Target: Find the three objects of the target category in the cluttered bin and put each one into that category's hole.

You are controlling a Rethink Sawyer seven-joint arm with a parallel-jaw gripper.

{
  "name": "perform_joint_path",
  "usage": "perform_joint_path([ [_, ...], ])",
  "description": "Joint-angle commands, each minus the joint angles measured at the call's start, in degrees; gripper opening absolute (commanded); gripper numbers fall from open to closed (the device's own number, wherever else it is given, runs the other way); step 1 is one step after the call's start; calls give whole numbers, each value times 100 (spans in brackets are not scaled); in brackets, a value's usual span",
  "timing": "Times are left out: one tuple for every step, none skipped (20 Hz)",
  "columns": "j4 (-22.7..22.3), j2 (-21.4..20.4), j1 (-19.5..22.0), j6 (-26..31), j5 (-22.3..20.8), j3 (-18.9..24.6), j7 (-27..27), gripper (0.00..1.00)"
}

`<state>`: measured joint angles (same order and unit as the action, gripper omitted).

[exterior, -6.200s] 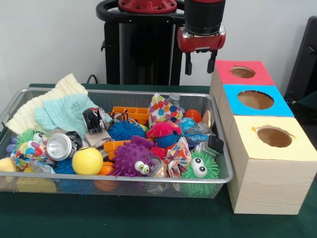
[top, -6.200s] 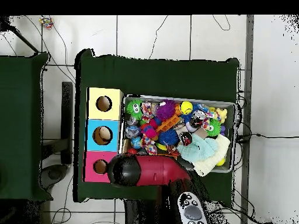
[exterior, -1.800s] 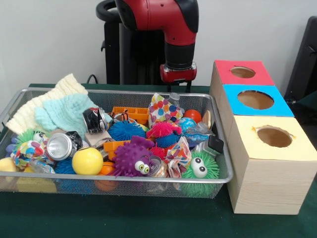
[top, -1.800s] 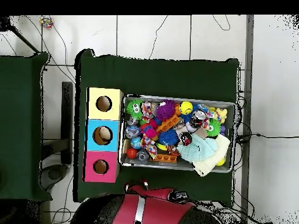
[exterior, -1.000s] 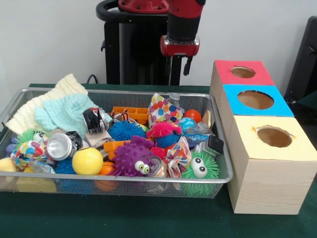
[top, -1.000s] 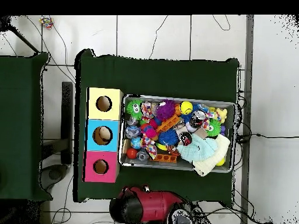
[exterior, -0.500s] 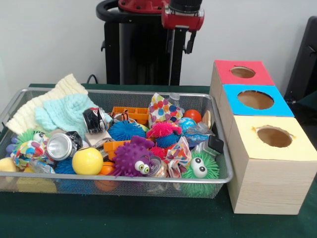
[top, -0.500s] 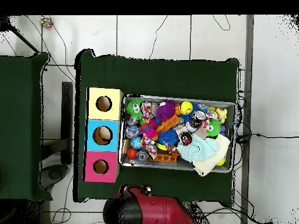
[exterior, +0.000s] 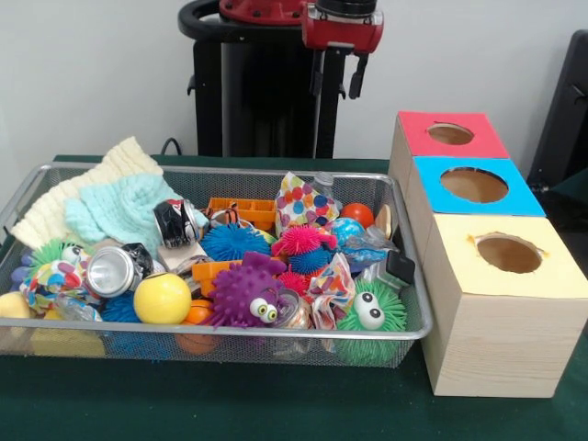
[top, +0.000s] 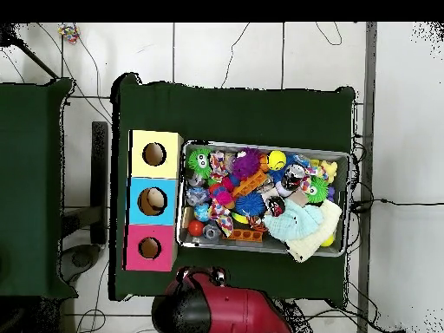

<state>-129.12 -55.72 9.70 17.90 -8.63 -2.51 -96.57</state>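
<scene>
The cluttered bin (exterior: 230, 172), a silver wire mesh tray, fills the left and middle of the table; it also shows in the overhead view (top: 264, 249). It holds a purple spiky ball with eyes (exterior: 243, 294), a green spiky ball with eyes (exterior: 367, 317), pink (exterior: 303, 241) and blue (exterior: 230, 243) spiky balls, a yellow ball (exterior: 163, 299), a crushed can (exterior: 115, 269), a red ball (exterior: 358, 214) and knitted cloths (exterior: 119, 207). My gripper (exterior: 336, 81) hangs high behind the bin's far rim, open and empty. In the overhead view the gripper (top: 201, 276) is outside the bin.
Three wooden boxes with holes stand in a row right of the bin: red top (exterior: 450, 135), blue top (exterior: 473, 186), yellow top (exterior: 508, 254). In the overhead view they lie left of the bin: yellow (top: 154, 154), blue (top: 152, 201), red (top: 149, 248).
The arm has risen and drawn back from the bin's far rim, so only the wrist and fingers show at the top. Nothing in the bin has moved.
</scene>
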Motion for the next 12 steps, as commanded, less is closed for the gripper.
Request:
perform_joint_path([
  [983,211,13,928,377,400,-668,100],
  [1098,259,5,986,375,393,-648,100],
  [1181,274,1,1061,376,393,-625,100],
  [1263,287,-12,1131,371,388,-608,100],
  [1339,291,-33,1215,366,373,-606,100],
  [1402,305,-42,1272,367,371,-603,100],
  [1459,322,-56,1295,359,361,-609,100],
  [1519,341,-58,1343,349,368,-598,100],
  [1564,355,-53,1372,332,384,-572,100],
  [1592,370,-52,1370,307,397,-547,100],
  [1607,398,-35,1357,284,435,-502,100],
  [1638,442,-34,1351,255,466,-460,100],
])
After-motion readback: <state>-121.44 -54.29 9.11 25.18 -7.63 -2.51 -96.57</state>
